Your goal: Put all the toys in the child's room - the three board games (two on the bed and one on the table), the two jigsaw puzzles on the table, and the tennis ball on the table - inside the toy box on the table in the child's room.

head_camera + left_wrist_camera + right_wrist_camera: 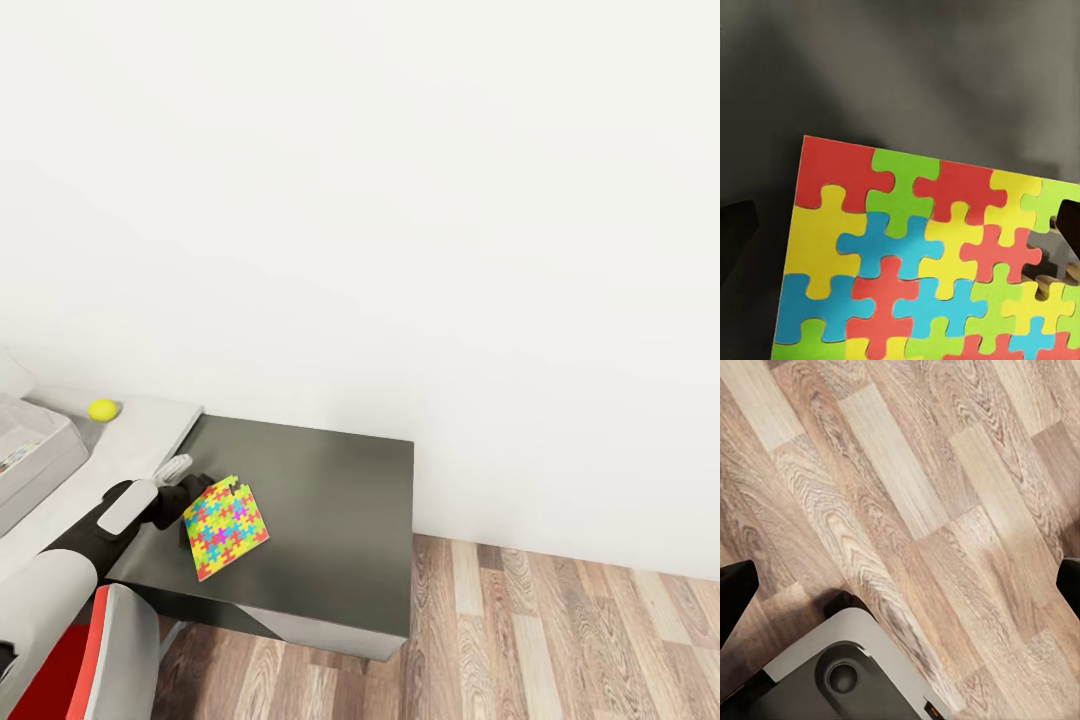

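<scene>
A jigsaw puzzle [226,527] of bright interlocking pieces lies on the dark-grey lower section of the table [330,500], near its left end. My left gripper [212,510] is right over it, open, with one dark fingertip [235,487] on the puzzle's far edge. In the left wrist view the puzzle [907,262] is seen face on, one finger [1066,221] overlaps its edge and the other [735,225] stands off it. The tennis ball [103,409] rests on the light-grey tabletop beside the toy box [45,430]. My right gripper [900,577] hangs open over the floor.
A white wall stands behind the table. Wood-plank floor [560,640] stretches to the right of the dark section. A red-and-white chair [100,660] sits at the lower left by my left arm. My own base [840,675] shows below the right gripper.
</scene>
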Available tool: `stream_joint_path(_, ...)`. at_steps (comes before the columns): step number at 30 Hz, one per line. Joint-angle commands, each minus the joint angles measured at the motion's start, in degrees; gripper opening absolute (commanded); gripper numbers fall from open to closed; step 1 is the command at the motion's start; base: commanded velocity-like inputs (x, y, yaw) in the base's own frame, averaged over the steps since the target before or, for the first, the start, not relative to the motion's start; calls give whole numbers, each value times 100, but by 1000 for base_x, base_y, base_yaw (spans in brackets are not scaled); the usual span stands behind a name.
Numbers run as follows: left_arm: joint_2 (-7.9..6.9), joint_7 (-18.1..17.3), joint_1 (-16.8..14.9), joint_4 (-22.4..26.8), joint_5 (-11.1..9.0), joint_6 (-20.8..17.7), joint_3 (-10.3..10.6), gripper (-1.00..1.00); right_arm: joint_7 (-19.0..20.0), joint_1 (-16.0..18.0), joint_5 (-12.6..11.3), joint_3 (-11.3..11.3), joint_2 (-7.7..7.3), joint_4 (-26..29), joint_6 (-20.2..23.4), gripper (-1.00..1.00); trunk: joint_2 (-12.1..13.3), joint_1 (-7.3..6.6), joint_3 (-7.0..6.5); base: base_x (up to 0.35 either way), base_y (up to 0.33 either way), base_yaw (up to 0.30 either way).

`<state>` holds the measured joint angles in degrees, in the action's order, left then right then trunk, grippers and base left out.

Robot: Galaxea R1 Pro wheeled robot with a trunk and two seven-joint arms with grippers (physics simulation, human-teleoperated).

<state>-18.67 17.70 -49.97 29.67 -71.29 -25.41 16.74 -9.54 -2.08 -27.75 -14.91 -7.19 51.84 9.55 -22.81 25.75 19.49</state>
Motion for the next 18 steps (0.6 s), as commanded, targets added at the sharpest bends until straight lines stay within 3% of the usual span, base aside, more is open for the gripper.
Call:
stream_joint_path(1, -11, 47, -4, 13, -60, 1, 37, 100, -31, -3, -47, 5, -1, 19, 29, 100, -11, 4, 9, 0, 0, 0)
stream_joint_path(10, -64, 33, -4, 13, -69, -10, -282, 100, -30, -3, -46, 7, -1, 19, 29, 100, -11, 4, 9, 0, 0, 0)
stream_joint_path(18, -58, 36, -4, 13, -64, -8, -318, 100, -31, -3, -46, 6, -1, 19, 29, 100, -11, 4, 9, 6, 0, 0)
